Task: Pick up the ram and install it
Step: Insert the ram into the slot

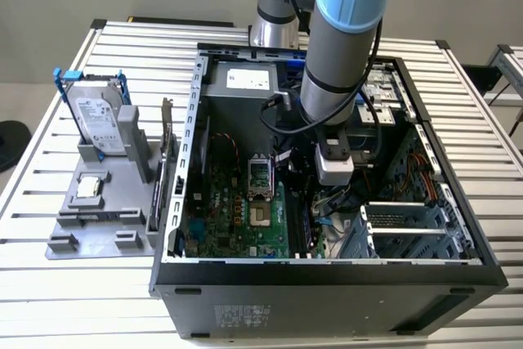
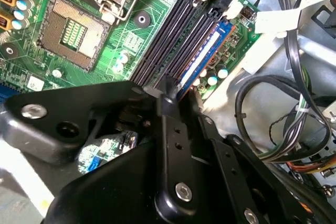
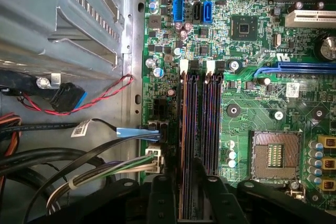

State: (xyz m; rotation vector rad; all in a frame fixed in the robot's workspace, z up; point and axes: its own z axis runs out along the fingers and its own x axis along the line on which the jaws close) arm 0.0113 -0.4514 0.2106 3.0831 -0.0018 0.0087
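The ram (image 2: 207, 51) is a thin blue-faced stick standing on edge in the memory slot farthest from the empty processor socket (image 2: 71, 32). In the first wrist view it shows as a narrow edge (image 3: 182, 129). My gripper (image 2: 182, 97) is low over the end of the slots away from the white latches, inside the computer case (image 1: 176, 202). Its black fingers (image 3: 161, 198) stand on either side of the stick's end with a gap between them. It is open (image 3: 187, 182) and holds nothing. In the exterior view the gripper (image 1: 327, 194) hangs beneath the arm's wrist, over the green motherboard (image 1: 245, 218).
Bundled cables (image 3: 79, 166) and a drive cage (image 3: 63, 19) lie beside the slots. Outside the case, at the exterior view's left, a grey fixture (image 1: 90, 226) carries a silver hard drive (image 1: 98, 116) in a blue bracket and a small square chip (image 1: 90, 188).
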